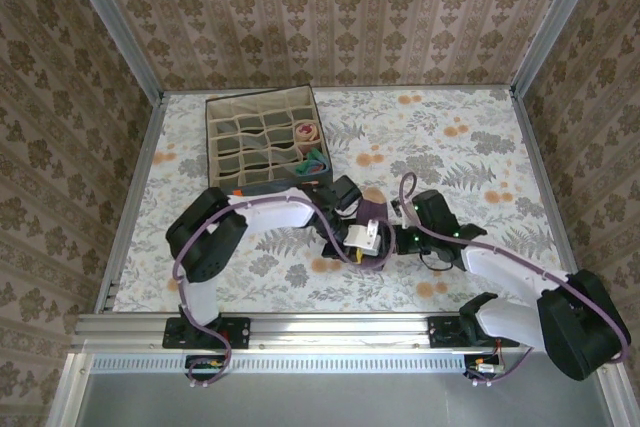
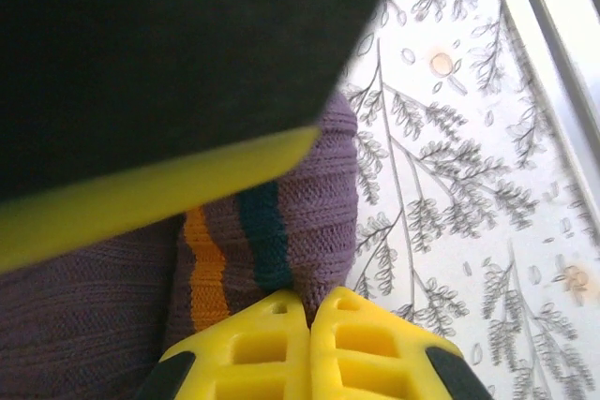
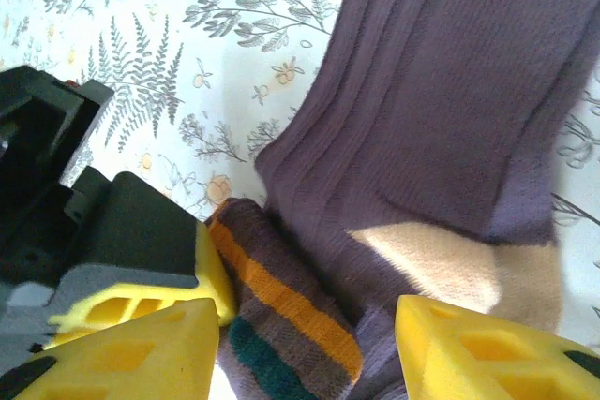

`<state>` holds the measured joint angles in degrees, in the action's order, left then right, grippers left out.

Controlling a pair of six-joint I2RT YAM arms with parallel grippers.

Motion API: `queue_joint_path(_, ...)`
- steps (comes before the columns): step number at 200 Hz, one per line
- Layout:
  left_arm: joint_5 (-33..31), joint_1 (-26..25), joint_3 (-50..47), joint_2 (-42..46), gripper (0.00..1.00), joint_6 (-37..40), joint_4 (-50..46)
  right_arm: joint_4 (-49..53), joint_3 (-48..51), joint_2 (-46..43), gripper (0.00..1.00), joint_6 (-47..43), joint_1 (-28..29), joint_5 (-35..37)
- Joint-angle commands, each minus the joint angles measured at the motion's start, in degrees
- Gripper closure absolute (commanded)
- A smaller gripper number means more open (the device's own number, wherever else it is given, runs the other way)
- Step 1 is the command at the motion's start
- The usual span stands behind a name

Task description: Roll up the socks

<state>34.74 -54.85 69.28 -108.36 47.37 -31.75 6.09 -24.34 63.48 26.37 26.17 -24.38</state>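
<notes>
Box: we see a dark fabric box split into a grid of small compartments, standing on the flowered table.
Inside the box: a rolled peach sock sits in a compartment of the right-hand column, about halfway along. A blue-grey sock with green showing fills the near right corner compartment.
Purple sock: we find the purple sock outside the box, on the table just off the near right corner. Its tan patch faces up and its striped cuff is folded over.
Left gripper: we see the left gripper clenched, fingertips pressed together at the cuff's edge. We cannot tell whether fabric is pinched.
Right gripper: the right gripper is released, fingers wide apart, with the cuff between them.
</notes>
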Motion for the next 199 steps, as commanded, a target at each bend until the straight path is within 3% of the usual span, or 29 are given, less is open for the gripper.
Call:
queue_joint_path(1,8.0,1.7,5.3,-3.8,1.00,-2.7,-12.5,-3.1,3.0,-2.0,0.50,1.6,0.2,0.2)
queue_joint_path(62,14.3,5.2,17.7,-15.1,1.00,-8.6,-22.5,-6.4,4.6,-3.0,0.48,0.0,1.5,-1.7)
queue_joint_path(106,19.0,7.3,21.1,-18.9,1.00,-13.9,-23.1,-4.7,2.5,0.7,0.47,-1.1,2.8,-0.3)
queue_joint_path(156,24.7,8.7,23.9,-21.4,1.00,-12.3,-29.7,-3.9,-0.9,6.7,0.47,-3.9,5.1,0.1)
queue_joint_path(169,24.8,9.1,23.8,-21.5,1.00,-12.6,-30.1,-4.3,-1.3,8.2,0.57,-4.0,5.5,-0.8)
queue_joint_path(188,23.8,9.1,22.6,-20.8,1.00,-12.8,-29.1,-3.5,-2.0,9.9,0.86,-2.5,5.6,-0.5)
queue_joint_path(199,22.5,9.1,20.7,-19.3,1.00,-13.3,-26.5,-0.7,-2.7,10.8,0.98,-1.1,5.6,1.5)
